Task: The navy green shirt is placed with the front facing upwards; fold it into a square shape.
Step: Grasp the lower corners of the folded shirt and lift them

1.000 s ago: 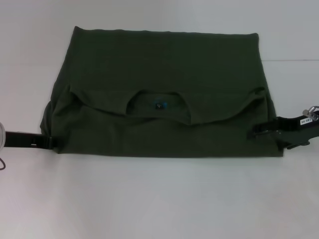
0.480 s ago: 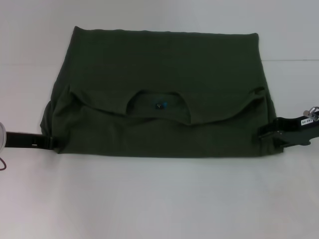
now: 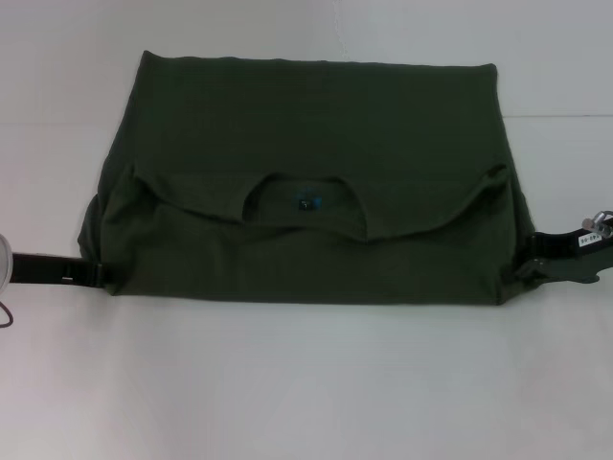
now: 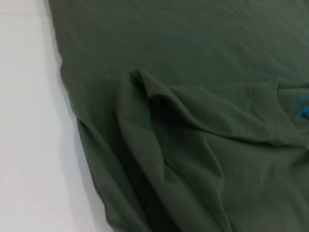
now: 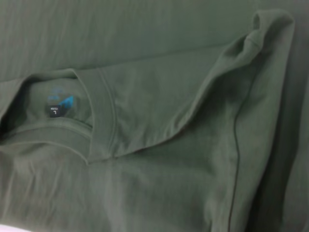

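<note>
The navy green shirt [image 3: 316, 125] lies on the white table [image 3: 287, 383], folded across into a wide band. Its round collar [image 3: 305, 206], with the blue print and tag inside, faces up at the middle. The "FREE!" lettering is hidden. My left gripper [image 3: 96, 273] lies low at the shirt's near left corner, touching the cloth edge. My right gripper [image 3: 525, 266] is at the shirt's near right edge, closing on the cloth. The left wrist view shows the folded sleeve cloth [image 4: 193, 96]. The right wrist view shows the collar and tag [image 5: 57, 108].
Bare white table surrounds the shirt, with a wide strip in front [image 3: 306, 383] and strips on both sides. A seam line in the table surface runs at the far right [image 3: 565, 115].
My right gripper has begun closing on the shirt's near right corner. That corner of the cloth now sits further in. The left arm has not moved.
</note>
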{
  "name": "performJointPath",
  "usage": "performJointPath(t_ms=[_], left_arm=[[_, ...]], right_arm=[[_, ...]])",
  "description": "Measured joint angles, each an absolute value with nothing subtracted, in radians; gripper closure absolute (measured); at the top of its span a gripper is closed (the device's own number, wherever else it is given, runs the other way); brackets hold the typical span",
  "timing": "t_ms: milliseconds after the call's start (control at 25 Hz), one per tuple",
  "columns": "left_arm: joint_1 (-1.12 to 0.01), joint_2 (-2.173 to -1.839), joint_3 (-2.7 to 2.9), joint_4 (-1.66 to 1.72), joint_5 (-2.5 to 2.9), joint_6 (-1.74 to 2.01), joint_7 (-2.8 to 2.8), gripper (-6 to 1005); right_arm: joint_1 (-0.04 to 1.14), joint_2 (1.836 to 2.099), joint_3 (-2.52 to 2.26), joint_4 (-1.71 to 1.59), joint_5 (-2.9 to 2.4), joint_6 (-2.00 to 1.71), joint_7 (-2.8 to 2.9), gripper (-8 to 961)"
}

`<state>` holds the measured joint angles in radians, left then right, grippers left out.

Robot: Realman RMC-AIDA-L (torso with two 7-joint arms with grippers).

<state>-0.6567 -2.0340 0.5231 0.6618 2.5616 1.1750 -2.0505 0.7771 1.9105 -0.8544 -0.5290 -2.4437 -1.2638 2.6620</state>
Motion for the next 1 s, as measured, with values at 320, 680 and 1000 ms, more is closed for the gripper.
performJointPath(t_ms=[320,680,1000], left_arm=[[-0.656,-2.033,0.520,0.666,2.562,1.201,-2.051,957],[-0.657,-2.028,0.514,0.678,2.562,1.268,-2.055,956],[-0.628,-2.020,0.507,0.763,2.621,1.453,-2.126,955]], right_arm=[[0.775,1.900,-0.850,-0.529,-2.444,-1.283,2.640,886],[0.769,1.890,-0.844,-0.531,-2.442,-1.341,2.617,907],[0.730,1.888,-0.849,-0.584,-2.443,-1.492,2.596,904]])
